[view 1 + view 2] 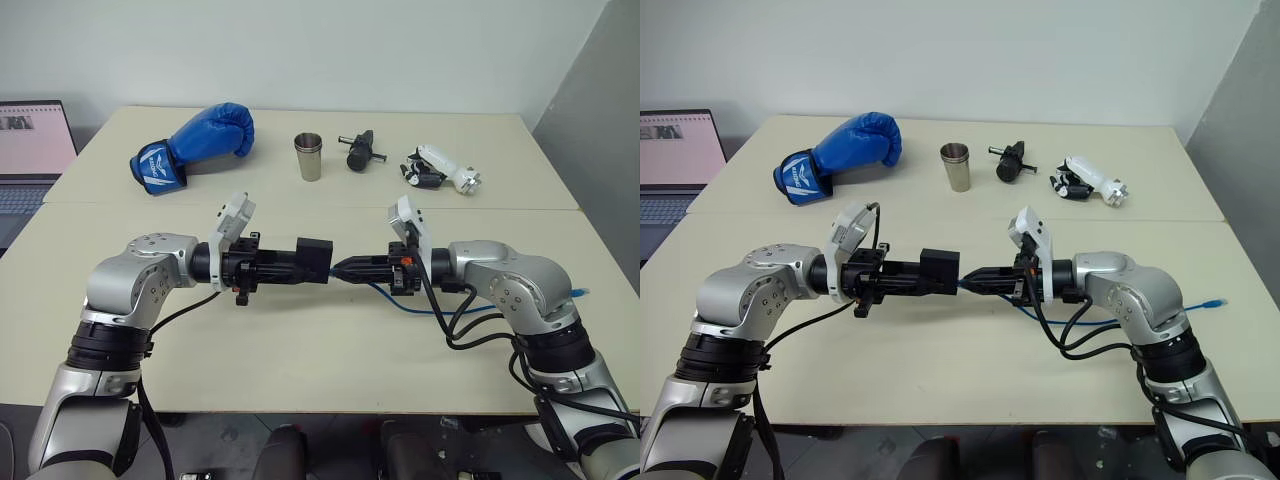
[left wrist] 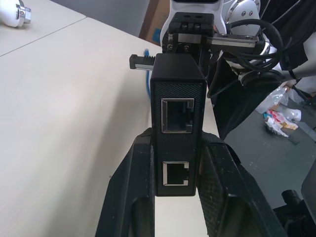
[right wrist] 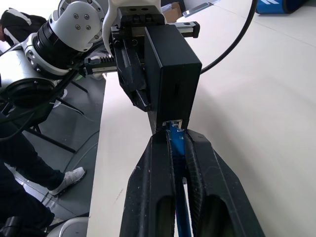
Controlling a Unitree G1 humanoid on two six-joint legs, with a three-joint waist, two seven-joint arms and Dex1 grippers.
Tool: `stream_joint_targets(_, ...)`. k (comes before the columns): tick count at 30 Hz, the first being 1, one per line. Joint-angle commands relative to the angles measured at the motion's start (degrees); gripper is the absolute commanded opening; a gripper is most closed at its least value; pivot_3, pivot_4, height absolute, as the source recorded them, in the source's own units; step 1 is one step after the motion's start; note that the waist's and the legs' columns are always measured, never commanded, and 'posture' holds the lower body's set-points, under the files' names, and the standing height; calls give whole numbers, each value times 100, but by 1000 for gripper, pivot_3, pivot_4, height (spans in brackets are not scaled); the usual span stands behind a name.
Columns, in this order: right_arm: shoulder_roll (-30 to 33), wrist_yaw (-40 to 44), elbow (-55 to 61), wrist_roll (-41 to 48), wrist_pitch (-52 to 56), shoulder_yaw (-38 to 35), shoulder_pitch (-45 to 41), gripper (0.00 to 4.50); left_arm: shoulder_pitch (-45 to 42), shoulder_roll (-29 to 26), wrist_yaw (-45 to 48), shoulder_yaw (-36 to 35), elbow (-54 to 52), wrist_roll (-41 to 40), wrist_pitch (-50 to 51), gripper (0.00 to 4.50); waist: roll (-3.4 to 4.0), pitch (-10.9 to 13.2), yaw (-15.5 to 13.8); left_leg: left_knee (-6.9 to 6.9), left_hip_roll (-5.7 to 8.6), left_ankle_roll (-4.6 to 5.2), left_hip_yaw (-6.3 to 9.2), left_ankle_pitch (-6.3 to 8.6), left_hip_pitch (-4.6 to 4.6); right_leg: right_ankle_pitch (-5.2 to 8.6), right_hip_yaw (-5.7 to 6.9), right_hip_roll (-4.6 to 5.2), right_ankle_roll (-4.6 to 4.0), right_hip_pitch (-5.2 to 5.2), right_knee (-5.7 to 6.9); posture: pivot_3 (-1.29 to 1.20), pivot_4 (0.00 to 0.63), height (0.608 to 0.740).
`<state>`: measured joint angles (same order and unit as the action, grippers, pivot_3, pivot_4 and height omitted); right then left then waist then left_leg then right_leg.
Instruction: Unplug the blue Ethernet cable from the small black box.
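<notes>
The small black box [image 1: 313, 257] hangs above the table's middle, clamped between the fingers of my left gripper [image 2: 177, 140], which is shut on it. Two ports show on its near face in the left wrist view. The blue Ethernet cable [image 3: 175, 140] enters the box's opposite edge. My right gripper [image 1: 341, 268] is shut on the cable right at the plug, its fingertips [image 3: 160, 148] almost touching the box [image 3: 175, 69]. The rest of the cable [image 1: 388, 297] droops to the table and trails right, with its free plug [image 1: 580, 292] lying near the table's right edge.
A blue boxing glove [image 1: 195, 145], a metal cup [image 1: 309, 156], a black cylindrical tool [image 1: 360, 152] and a white-and-black device [image 1: 440, 168] line the far table. A laptop [image 1: 30, 150] sits at far left. A person's leg and shoe [image 3: 69, 177] stand beside the table.
</notes>
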<state>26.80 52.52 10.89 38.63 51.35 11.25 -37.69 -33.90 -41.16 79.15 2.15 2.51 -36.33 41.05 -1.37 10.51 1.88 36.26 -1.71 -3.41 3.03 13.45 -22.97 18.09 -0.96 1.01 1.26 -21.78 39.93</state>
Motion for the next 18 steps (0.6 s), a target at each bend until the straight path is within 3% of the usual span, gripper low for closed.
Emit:
stream_joint_targets(1,13,105,84,-50,-97,-20,-154,33,-120,14,-27,-132,-154,-120,12,798,0,0,0,0,0,0,0,0,0,0,0,0,0,0,0,0,150,740)
stream_joint_targets(13,375,408,-15,-216,-177,-102,-51,33,-111,-174,48,-215,-12,-66,-9,798,0,0,0,0,0,0,0,0,0,0,0,0,0,0,-1,0,150,740)
stream_joint_targets(18,194,234,73,-41,-69,-205,-148,32,-97,-98,-22,-184,-96,-124,29,798,0,0,2,0,0,0,0,0,0,0,-1,0,0,0,0,0,150,740)
